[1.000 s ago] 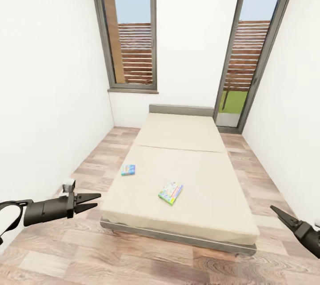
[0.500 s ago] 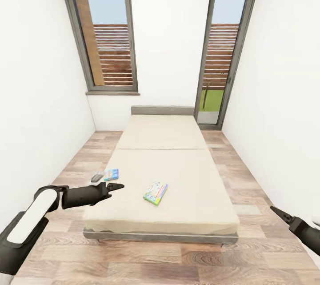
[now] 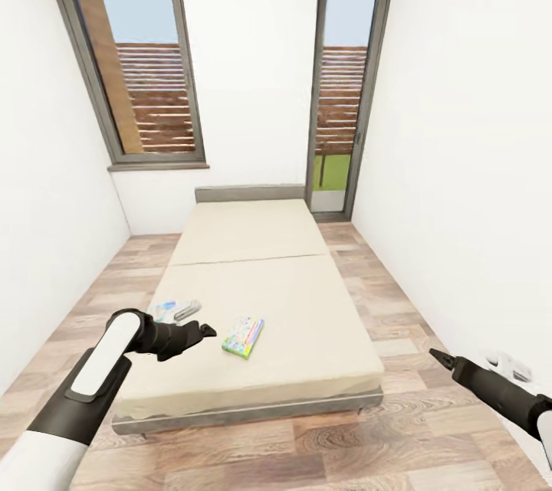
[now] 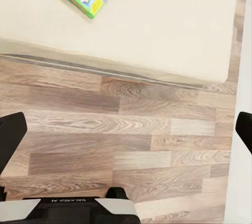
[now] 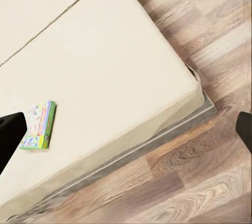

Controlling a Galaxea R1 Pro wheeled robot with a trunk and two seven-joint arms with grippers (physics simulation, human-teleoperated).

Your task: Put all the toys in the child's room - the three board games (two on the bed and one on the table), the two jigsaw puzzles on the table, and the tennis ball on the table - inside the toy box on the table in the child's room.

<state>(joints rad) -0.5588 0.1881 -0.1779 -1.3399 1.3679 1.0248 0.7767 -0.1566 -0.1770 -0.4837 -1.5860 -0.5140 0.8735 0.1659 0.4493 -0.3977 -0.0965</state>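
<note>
Head view is showing the left gripper (image 3: pixel 205 332) hanging open over the bed's (image 3: pixel 307 299) left edge, near the Monopoly game (image 3: pixel 243 336). Its arm is partly hiding the blue game (image 3: pixel 162 310), but it's still on the bed.

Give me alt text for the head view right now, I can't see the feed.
A beige bed fills the middle of a white-walled room, with a Monopoly box and a smaller blue game box lying apart near its foot. The left gripper reaches over the mattress between them; the right gripper hangs over wood floor.
</note>
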